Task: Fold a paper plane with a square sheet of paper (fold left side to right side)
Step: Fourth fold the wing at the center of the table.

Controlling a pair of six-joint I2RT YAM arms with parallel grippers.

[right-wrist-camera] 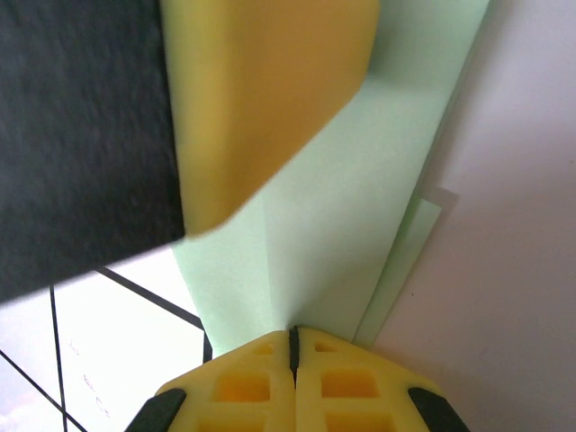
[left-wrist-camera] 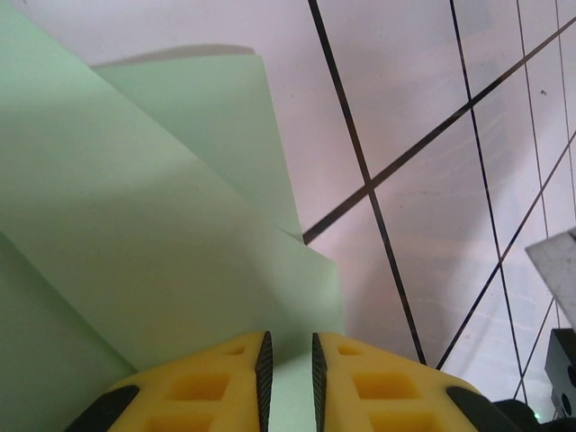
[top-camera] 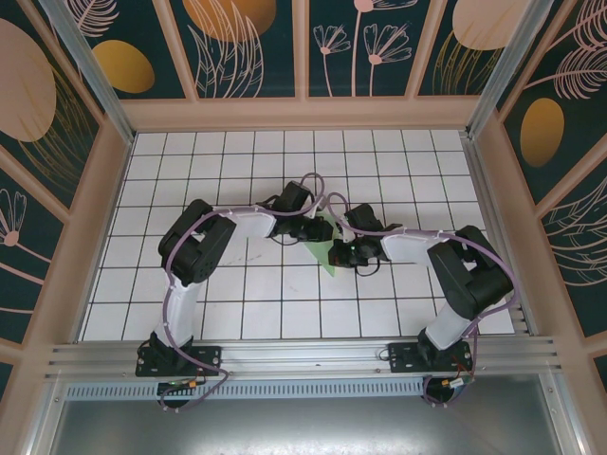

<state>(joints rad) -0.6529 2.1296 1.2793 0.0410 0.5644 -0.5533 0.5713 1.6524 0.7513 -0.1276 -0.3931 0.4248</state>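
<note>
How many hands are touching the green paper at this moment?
2. The left hand is opening, with the paper loose between its fingers, seen in its wrist view. The right hand is shut on the paper's opposite edge. Both meet mid-table in the top view.

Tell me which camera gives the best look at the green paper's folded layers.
The left wrist view: the green paper spreads across the frame, with overlapping flaps and their edges plain. The right wrist view shows a narrower strip of it, partly hidden by a blurred yellow finger. In the top external view it is a small sliver between the two arms.
</note>
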